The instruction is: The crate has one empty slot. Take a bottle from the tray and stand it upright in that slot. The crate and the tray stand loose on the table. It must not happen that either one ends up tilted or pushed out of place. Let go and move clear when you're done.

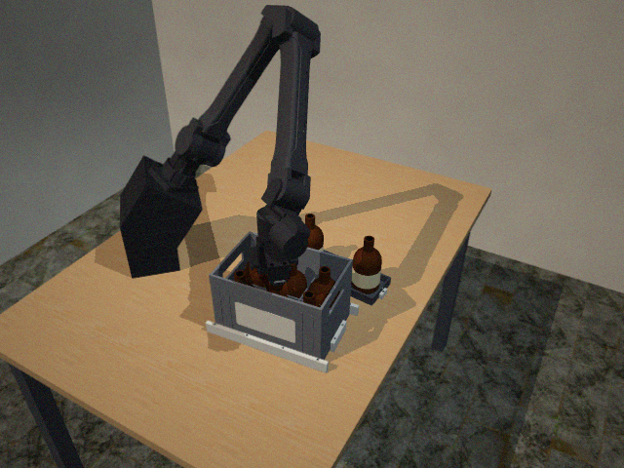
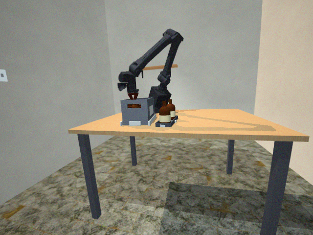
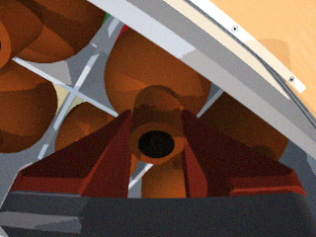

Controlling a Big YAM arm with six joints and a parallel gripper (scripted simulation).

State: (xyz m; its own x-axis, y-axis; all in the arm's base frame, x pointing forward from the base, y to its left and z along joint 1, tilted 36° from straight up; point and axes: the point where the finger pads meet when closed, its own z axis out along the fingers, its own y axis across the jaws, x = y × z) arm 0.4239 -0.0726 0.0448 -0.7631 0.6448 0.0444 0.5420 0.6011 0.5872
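Observation:
My gripper (image 3: 156, 119) (image 2: 132, 96) (image 1: 274, 276) is shut on the neck of a brown bottle (image 3: 154, 66). It holds that bottle upright, low inside the grey crate (image 1: 225, 297) (image 2: 141, 113) (image 3: 165, 27), whose body sits between the dividers. Other brown bottles (image 1: 322, 283) (image 3: 27, 109) stand in the slots around it. The dark tray (image 1: 373, 297) (image 2: 165, 124) stands right of the crate. It holds two upright brown bottles with pale labels, a near one (image 1: 366, 264) (image 2: 164, 115) and a far one (image 1: 313, 234) (image 2: 171, 109).
The crate stands between white rails (image 1: 266, 344) on the wooden table (image 1: 126, 352) (image 2: 227, 124). The arm's dark base block (image 1: 156, 221) stands at the table's back left. The table's right edge runs close behind the tray.

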